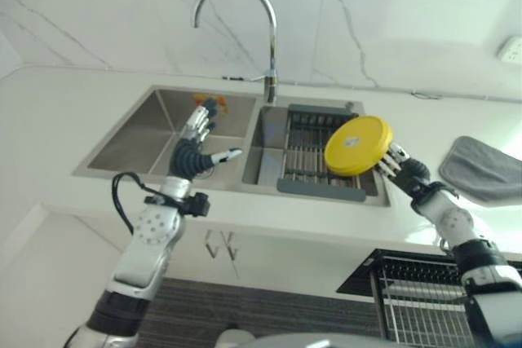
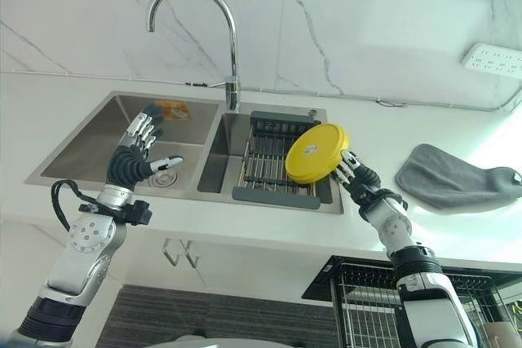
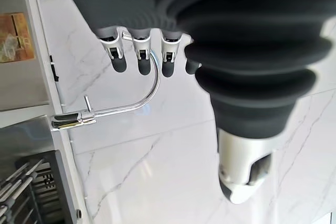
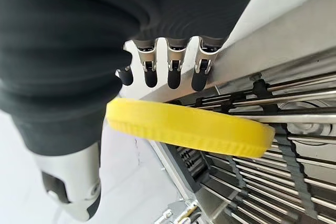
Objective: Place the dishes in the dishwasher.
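Observation:
A round yellow plate stands tilted in the right side of the dark drying rack in the sink's right basin. My right hand is open at the plate's edge. My left hand hovers open over the left basin, fingers spread, holding nothing. The dishwasher's wire basket shows at the lower right, below the counter's edge and under my right arm.
A tall curved faucet rises behind the divider between the basins. An orange item lies at the back of the left basin. A grey cloth rests on the counter right of the sink. A wall socket sits at far right.

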You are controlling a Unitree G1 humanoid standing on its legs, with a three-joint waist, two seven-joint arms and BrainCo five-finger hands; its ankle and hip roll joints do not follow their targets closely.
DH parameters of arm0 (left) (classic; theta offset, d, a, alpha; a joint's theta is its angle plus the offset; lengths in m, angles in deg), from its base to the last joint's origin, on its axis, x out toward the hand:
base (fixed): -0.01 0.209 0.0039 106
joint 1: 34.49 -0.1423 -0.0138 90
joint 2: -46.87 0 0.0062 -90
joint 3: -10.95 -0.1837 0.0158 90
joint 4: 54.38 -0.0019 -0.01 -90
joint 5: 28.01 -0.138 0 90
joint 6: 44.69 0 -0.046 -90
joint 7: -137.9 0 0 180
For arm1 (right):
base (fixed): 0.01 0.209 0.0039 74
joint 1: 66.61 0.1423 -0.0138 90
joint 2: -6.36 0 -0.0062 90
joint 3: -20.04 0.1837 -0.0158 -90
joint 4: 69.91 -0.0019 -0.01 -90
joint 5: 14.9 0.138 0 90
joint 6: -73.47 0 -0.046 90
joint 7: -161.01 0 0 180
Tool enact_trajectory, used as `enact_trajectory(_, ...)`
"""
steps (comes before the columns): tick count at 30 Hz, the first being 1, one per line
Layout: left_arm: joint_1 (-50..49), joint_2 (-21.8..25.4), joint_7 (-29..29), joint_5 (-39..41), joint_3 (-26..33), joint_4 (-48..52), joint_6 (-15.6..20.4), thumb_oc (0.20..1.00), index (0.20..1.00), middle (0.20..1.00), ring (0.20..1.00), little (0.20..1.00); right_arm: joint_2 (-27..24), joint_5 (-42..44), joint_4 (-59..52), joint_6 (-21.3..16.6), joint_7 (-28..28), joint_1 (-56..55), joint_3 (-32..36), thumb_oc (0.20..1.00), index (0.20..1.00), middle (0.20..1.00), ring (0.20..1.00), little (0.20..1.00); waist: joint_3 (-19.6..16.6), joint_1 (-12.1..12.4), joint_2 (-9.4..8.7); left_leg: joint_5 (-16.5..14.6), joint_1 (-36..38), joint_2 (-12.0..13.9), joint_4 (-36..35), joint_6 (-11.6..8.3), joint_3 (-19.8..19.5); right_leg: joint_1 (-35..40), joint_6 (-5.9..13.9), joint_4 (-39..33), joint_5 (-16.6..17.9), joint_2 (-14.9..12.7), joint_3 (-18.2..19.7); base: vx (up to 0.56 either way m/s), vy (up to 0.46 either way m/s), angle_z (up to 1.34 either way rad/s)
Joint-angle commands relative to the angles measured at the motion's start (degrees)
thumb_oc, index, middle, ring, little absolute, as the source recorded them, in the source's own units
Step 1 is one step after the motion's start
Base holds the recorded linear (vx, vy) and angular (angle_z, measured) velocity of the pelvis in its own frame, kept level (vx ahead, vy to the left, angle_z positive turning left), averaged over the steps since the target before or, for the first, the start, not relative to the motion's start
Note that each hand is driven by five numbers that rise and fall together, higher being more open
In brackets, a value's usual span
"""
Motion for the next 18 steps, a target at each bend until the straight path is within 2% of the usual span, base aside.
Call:
enact_trajectory(1, 3.86, 3.01, 0.24, 0.89, 0.08, 0.39, 2.03, 1.000, 1.000, 1.000, 1.000, 1.000, -2.56, 1.28, 2.94, -1.44, -1.60, 7.38, 0.02, 1.000, 1.000, 1.000, 1.000, 1.000, 0.02, 1.80, -0.68, -5.22, 2.20, -3.78, 0.31, 2.64, 2.30, 3.06, -0.04, 0.48, -5.73, -0.08, 0.35, 0.00, -0.006, 0.04)
enact_trajectory(18, 4.16, 3.94, 0.04, 1.44, -0.36, -0.12, 1.56, 1.000, 1.000, 1.000, 1.000, 1.000, -3.44, 0.48, 7.99, -1.02, -1.40, 8.74, -0.77, 1.000, 1.000, 1.000, 1.000, 1.000, -0.02, 2.59, -0.54, -5.27, 2.23, -4.05, 0.31, 2.65, 1.91, 3.51, 0.04, 0.48, -5.84, -0.19, -0.43, 0.00, 0.000, 0.04)
